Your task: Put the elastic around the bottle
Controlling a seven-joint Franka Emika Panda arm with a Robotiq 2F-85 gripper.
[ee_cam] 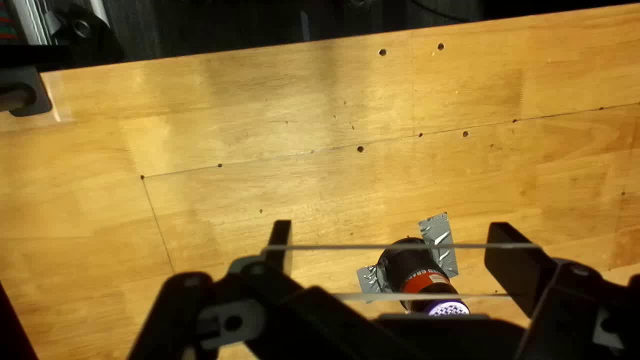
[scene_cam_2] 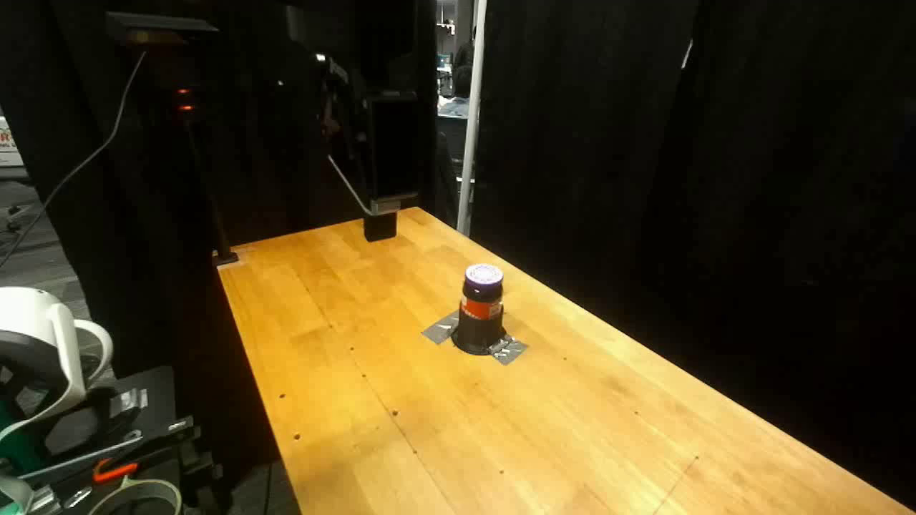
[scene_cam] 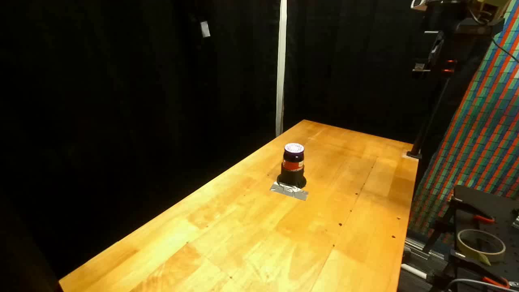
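Apparently half done: the elastic band (ee_cam: 325,247) spans the parted gripper (ee_cam: 391,230); the orange-labelled bottle (scene_cam: 293,164), upright nearer the wooden tabletop's (scene_cam: 243,243) long edge by the black curtain (scene_cam: 121,121), isn't ringed yet.

The bottle (ee_cam: 428,287) reads "GRA" low in the wrist view; a panel (scene_cam_2: 8,146) leftmost in an exterior view bears "R", "NG".

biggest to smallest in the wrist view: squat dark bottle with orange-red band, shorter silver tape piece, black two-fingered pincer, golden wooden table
1. Table
2. Pincer, enlarged by nearness
3. Bottle
4. Tape piece
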